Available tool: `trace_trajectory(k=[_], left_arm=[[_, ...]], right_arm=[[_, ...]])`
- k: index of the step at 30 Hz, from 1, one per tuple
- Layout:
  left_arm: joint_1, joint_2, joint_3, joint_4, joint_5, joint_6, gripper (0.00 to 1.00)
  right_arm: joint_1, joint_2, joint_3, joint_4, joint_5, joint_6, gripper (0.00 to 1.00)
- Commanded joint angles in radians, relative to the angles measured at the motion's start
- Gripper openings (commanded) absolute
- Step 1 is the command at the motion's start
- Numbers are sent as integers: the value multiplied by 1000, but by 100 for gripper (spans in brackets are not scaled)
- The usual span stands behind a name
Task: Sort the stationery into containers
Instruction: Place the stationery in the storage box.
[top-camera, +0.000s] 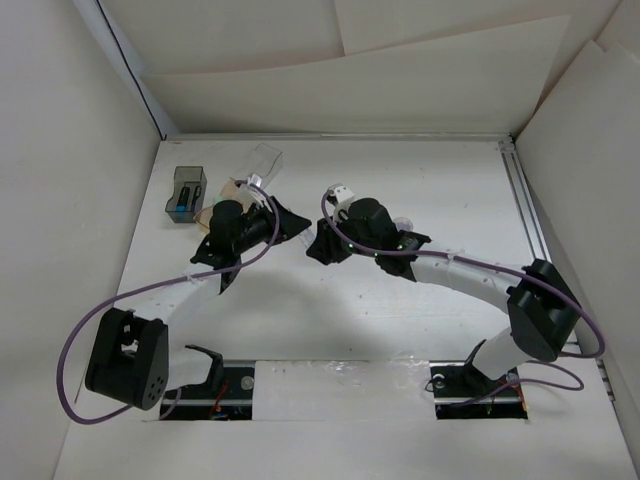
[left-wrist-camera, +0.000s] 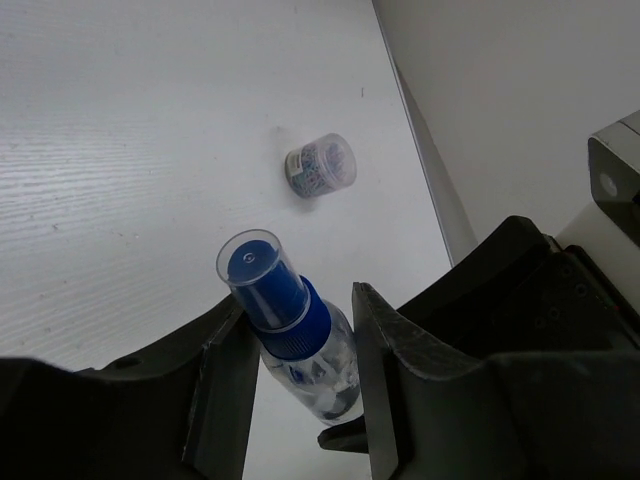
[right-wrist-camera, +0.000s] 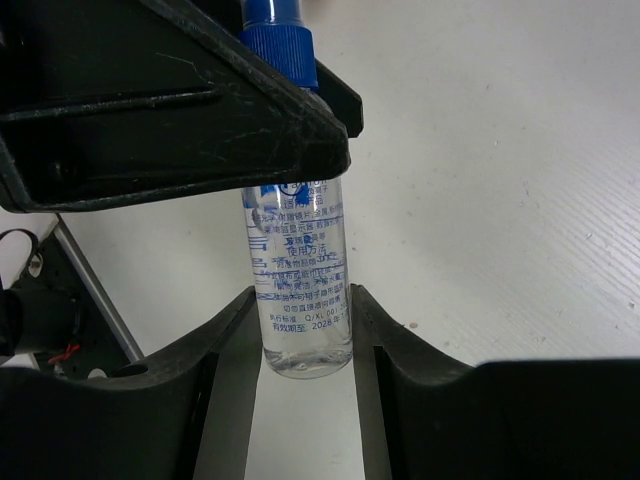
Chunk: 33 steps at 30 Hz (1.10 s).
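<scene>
Left gripper (left-wrist-camera: 300, 330) matte black; white links (top-camera: 460, 270), purple cables (top-camera: 68, 350).

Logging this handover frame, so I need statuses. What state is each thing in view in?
bottle: capped, held off the table at both ends
left gripper: shut on the bottle near its cap
right gripper: shut on the bottle's base
dark grey bin: upright, open-topped, items inside
clear bin: open-topped, contents unclear
</scene>
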Motion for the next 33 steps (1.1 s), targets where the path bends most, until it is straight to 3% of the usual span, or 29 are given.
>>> trace_trajectory(k=[1,4,7,11,12,15,19,28,33], left_arm=[[-14,-1,37,42,-11,16,22],[-14,-1,37,42,-20,16,17],[-25,-1,57,42,-40,16,17],[-25,17,77,21,-65,25,14],[-25,17,77,21,-78,25,14],[-25,26,97,9,-91,25,13],[-25,46,134,-30,-144,45,12],[-25,165,325,-112,-391,106,12],[-14,322,579,-223,-532,149,12]], right_arm=[[7,-6,55,95,5,2,23],[7,-6,46,95,28,2,23],[7,-6,46,95,28,2,30],[7,-19,37,95,51,11,46],[7,-29,37,95,60,11,55],[7,-54,28,95,60,-7,70],[-11,-116,5,95,51,-16,83],[-124,-276,-110,48,121,-36,86],[-189,-307,-189,59,199,19,86]])
